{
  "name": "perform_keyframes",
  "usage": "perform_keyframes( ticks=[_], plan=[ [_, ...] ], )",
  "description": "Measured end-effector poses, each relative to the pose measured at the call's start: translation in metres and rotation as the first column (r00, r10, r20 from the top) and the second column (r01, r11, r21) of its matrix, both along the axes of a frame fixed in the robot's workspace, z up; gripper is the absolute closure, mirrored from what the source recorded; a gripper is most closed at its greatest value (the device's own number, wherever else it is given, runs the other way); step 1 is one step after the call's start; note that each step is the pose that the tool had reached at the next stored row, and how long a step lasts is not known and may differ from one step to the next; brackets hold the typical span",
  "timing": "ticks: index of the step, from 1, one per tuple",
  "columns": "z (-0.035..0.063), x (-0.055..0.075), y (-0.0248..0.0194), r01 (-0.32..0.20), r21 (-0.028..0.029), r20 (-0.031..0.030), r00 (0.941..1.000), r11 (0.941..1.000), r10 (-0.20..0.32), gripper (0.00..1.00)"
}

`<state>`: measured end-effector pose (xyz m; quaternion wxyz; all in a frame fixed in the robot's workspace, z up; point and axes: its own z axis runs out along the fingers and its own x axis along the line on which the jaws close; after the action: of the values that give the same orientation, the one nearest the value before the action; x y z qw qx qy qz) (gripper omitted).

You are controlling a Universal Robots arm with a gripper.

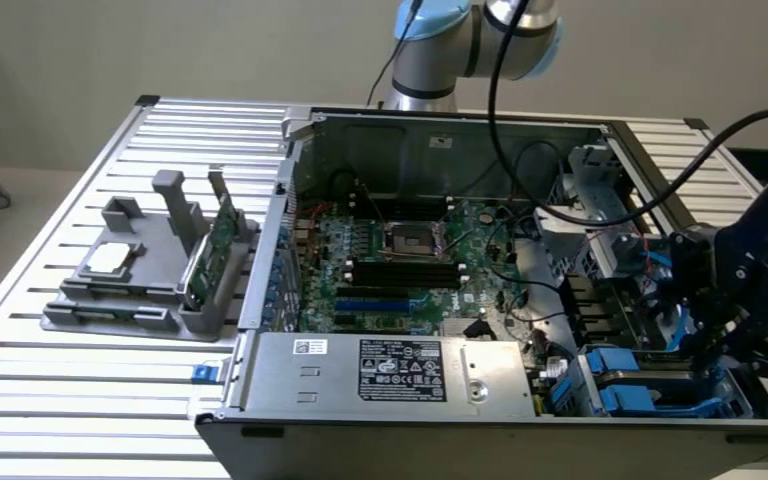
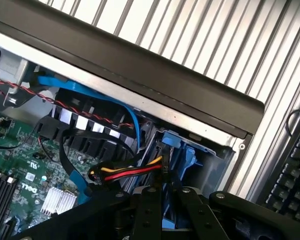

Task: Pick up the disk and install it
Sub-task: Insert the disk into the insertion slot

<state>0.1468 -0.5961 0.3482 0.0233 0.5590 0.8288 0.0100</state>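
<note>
Black tool (image 1: pixel 704 335) over blue drive bay (image 1: pixel 631 390), grip unclear, wrist view adds keyboard (image 2: pixel 290 172)

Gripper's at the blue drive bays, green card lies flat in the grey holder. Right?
Not quite. The exterior view shows the green card standing on edge in the grey holder, not lying flat. The gripper is at the blue drive bays, as you said.

Robotics lab bench, slatted aluminium table (image 1: pixel 37 400); robot arm (image 1: pixel 424 40) at the far side; opened desktop computer case (image 1: pixel 424 140), grey parts fixture (image 1: pixel 131 315) on the exterior view's left, keyboard (image 2: pixel 290 190) beside the table
</note>
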Motion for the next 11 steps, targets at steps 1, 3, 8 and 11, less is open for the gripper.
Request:
perform_keyframes(
  ticks=[1, 3, 8, 11],
  plan=[
    [0.0, 0.0, 0.0, 0.01, 0.0, 0.0, 1.0, 1.0, -0.01, 0.83],
    [0.0, -0.001, 0.0, 0.026, 0.0, 0.0, 0.9997, 0.9997, -0.026, 0.83],
    [-0.0001, -0.009, 0.0001, 0.043, -0.0013, 0.0, 0.9991, 0.9991, -0.043, 0.83],
    [-0.0009, -0.019, 0.0009, 0.043, -0.0092, 0.0003, 0.9991, 0.999, -0.043, 0.83]
  ],
)
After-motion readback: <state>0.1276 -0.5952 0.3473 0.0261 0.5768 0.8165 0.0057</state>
